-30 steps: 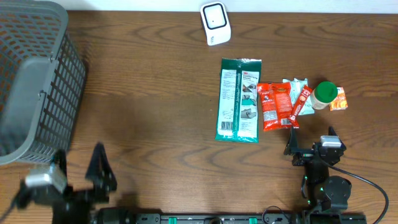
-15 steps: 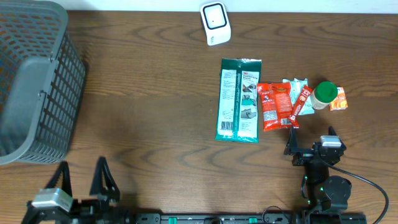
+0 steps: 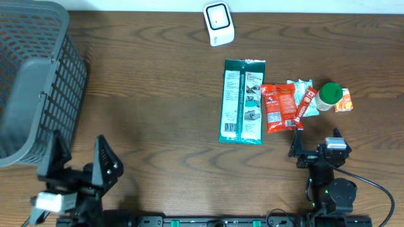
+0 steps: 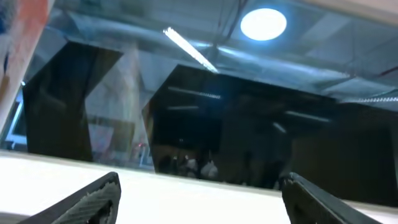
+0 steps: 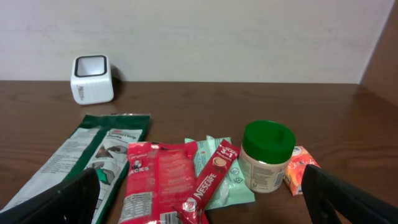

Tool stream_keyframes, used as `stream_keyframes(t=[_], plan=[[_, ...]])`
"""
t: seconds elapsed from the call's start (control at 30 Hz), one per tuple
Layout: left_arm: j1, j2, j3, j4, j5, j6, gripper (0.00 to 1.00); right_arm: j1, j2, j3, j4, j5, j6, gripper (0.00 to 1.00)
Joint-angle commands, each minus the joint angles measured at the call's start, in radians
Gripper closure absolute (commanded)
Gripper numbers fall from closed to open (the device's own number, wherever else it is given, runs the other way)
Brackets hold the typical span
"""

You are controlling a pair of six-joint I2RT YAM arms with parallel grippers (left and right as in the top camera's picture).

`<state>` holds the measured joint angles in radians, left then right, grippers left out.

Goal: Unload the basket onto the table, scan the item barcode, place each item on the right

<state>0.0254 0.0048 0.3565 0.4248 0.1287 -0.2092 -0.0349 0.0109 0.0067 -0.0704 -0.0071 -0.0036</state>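
Note:
Several items lie at right: a green packet (image 3: 242,101) (image 5: 87,155), a red snack packet (image 3: 278,107) (image 5: 155,180), a red Nescafe stick (image 3: 304,106) (image 5: 214,171), a green-lidded jar (image 3: 329,96) (image 5: 267,155) and an orange packet (image 3: 344,101) (image 5: 300,169). The white scanner (image 3: 218,24) (image 5: 92,78) stands at the far edge. My right gripper (image 3: 315,142) (image 5: 199,202) is open, just in front of the items and holding nothing. My left gripper (image 3: 81,157) (image 4: 202,202) is open and empty at the front left; its camera sees only ceiling and a wall.
A grey mesh basket (image 3: 38,82) fills the left end of the table. A pale mint packet (image 3: 300,85) (image 5: 233,177) lies under the Nescafe stick. The wooden tabletop (image 3: 151,94) separates the basket from the items.
My left gripper dipped toward the front edge, then came back up slightly further back than it was. The right arm and the items have not moved.

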Motion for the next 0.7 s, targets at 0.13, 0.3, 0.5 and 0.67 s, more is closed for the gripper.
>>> stream_keyframes(t=[0.13, 0.3, 0.5, 0.67], plan=[[-0.005, -0.002, -0.162, 0.027, 0.012, 0.006, 0.16, 0.01, -0.005, -0.002, -0.005, 0.002, 0.018, 0.01], [-0.005, -0.003, -0.26, 0.027, 0.013, 0.006, 0.16, 0.01, -0.005, -0.002, -0.005, 0.003, 0.018, 0.01], [-0.005, -0.003, -0.327, 0.025, 0.013, 0.006, 0.16, 0.01, -0.005, -0.002, -0.005, 0.002, 0.018, 0.01], [-0.005, -0.003, -0.352, -0.082, 0.016, 0.006, 0.17, 0.01, -0.005, -0.002, -0.005, 0.002, 0.018, 0.01]])
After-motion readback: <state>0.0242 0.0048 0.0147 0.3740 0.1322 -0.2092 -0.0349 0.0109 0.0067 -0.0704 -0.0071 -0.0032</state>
